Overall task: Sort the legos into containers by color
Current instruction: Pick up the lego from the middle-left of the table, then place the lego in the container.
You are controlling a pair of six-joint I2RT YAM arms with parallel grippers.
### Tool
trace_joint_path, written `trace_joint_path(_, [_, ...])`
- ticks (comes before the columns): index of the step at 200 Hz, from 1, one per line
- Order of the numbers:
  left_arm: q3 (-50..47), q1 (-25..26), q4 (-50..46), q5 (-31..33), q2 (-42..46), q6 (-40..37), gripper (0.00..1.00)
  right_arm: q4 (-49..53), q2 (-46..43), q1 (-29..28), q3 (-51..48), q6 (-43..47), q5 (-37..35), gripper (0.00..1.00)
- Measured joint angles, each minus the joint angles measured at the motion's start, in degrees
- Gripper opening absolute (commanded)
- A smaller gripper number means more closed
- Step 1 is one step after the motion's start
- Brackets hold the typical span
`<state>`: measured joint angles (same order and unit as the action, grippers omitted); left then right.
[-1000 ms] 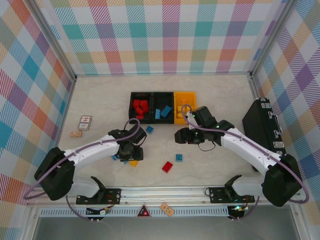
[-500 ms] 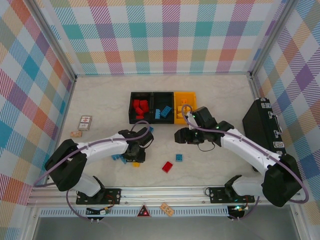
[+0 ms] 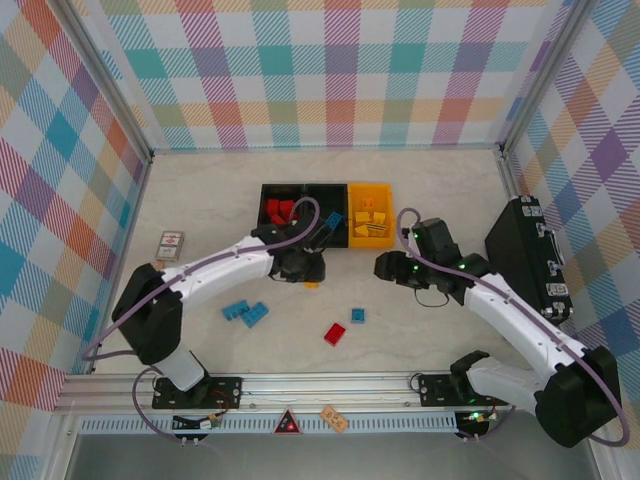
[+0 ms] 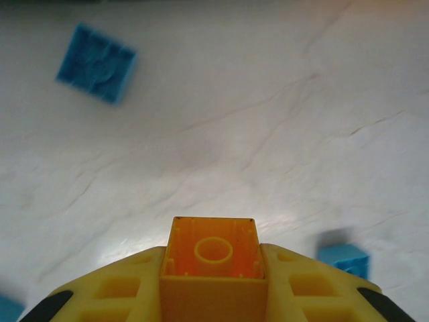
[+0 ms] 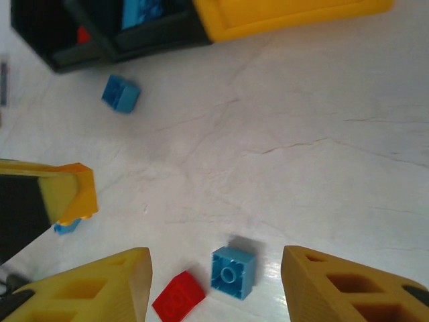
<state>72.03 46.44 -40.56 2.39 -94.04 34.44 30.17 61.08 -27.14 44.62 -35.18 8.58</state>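
My left gripper (image 3: 308,274) is shut on a yellow lego (image 4: 213,276), held just above the table in front of the containers (image 3: 365,190). These are a black bin with red legos (image 3: 279,211), a black bin with blue legos (image 3: 330,222) and a yellow bin (image 3: 372,186) with yellow legos. My right gripper (image 5: 214,285) is open above a loose blue lego (image 5: 232,272) and a red lego (image 5: 178,296). Two more blue legos (image 3: 245,313) lie at the near left. A further blue lego (image 5: 120,92) lies close to the bins.
A large black latched case (image 3: 527,255) lies along the right side. A small red-and-white card (image 3: 171,244) lies at the left. Checkered walls surround the table.
My left gripper has shut on the yellow lego and carried it away from me and to the right, towards the bins. My right gripper has drawn back to the right, still open.
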Motion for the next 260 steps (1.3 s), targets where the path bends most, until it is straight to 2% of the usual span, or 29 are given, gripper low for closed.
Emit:
trace_joint_path(56, [17.09, 0.0, 1.16, -1.44, -14.25, -2.36, 0.2, 1.62, -2.69, 3.89, -2.97, -1.92, -1.36, 0.54])
trace_joint_path(150, [46.29, -1.2, 1.57, 1.09, -34.99, -6.93, 0.2, 1.62, -5.05, 4.0, -6.19, -3.89, -1.46, 0.54])
trace_joint_path(200, [62.45, -2.69, -1.66, 2.16, -46.4, -9.01, 0.21, 1.84, -6.19, 4.33, -6.49, -4.52, -1.51, 0.54])
trace_joint_path(211, [64.46, -3.08, -2.25, 2.14, -48.0, -9.07, 0.25, 2.01, -6.29, 4.33, -6.51, -4.52, -1.51, 0.54])
trace_joint_path(236, [65.35, -3.5, -3.61, 2.14, -49.29, -9.22, 0.46, 2.08, -6.29, 4.76, -6.51, -4.5, -1.51, 0.54])
trace_joint_path(260, [65.37, -3.56, -4.07, 2.34, -49.27, -9.7, 0.58, 2.03, -6.16, 5.07, -6.51, -4.5, -1.49, 0.54])
